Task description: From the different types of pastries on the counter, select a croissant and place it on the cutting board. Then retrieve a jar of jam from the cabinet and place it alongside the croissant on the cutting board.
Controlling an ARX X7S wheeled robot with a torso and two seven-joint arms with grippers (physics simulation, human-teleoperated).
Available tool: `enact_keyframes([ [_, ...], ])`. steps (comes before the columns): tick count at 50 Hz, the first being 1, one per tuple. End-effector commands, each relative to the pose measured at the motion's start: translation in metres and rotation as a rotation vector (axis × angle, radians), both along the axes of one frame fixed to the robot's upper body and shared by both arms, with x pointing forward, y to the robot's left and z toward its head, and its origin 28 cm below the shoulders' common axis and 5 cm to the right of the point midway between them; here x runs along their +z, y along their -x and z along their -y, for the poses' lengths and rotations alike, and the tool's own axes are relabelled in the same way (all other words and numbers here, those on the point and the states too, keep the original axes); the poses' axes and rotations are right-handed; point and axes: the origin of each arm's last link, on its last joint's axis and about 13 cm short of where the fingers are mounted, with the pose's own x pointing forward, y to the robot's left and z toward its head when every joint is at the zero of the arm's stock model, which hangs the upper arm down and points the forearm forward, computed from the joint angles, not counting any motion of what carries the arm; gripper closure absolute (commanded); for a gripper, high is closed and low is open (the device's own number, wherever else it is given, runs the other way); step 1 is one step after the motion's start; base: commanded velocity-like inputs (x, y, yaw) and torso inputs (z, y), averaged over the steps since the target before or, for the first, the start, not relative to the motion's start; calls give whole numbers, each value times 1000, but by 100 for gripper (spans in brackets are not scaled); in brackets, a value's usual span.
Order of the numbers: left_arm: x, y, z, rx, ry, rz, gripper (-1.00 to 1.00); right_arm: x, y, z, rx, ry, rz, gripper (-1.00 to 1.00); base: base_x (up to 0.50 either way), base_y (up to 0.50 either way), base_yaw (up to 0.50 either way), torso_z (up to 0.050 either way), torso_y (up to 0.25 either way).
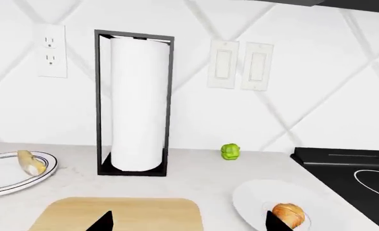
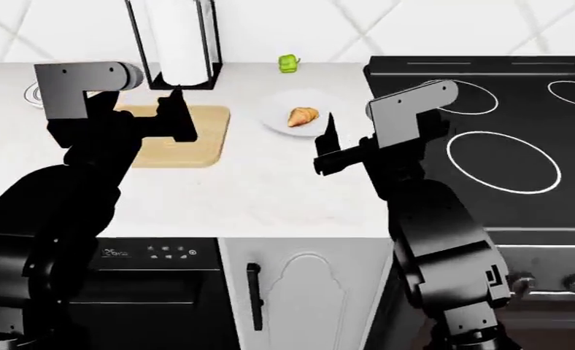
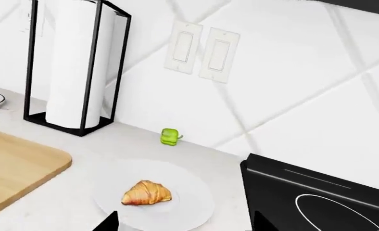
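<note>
A: White counter (image 1: 196,180) runs to the wall. What does the left wrist see?
B: A wooden board (image 1: 122,214), and its own left gripper (image 1: 186,224) spread wide with nothing in it. A pale pastry (image 1: 30,162) lies on a striped plate (image 1: 3,185).
A: And the head?
B: The croissant (image 2: 303,116) sits on a white plate (image 2: 278,109) beside the board, near the stove (image 2: 492,146). The right gripper (image 2: 328,142) stands open there.
A: The right wrist?
B: Its tips are wide apart, empty, by the croissant. A paper roll (image 3: 74,62) stands behind.
</note>
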Motion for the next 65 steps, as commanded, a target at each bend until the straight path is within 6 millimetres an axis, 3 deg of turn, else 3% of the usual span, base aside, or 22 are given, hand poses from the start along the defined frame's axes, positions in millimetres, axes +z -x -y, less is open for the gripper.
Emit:
enact_keyframes([
  [1, 3, -1, 1, -3, -3, 5, -100, -2, -3, 1, 5, -1, -7, -100, 336, 469, 0, 0, 0],
  [32, 11, 2, 5, -21, -18, 15, -100, -3, -19, 23, -72, -90, -72, -100, 436, 329, 0, 0, 0],
  [44, 14, 8, 4, -23, -28, 12, -100, -14, -46, 44, -215, -211, -415, -100, 167, 73, 0, 0, 1],
  [65, 10, 4, 5, -51, -28, -15, -100, -11, -27, 49, -260, -146, -543, -100, 0, 0, 0, 0, 0],
])
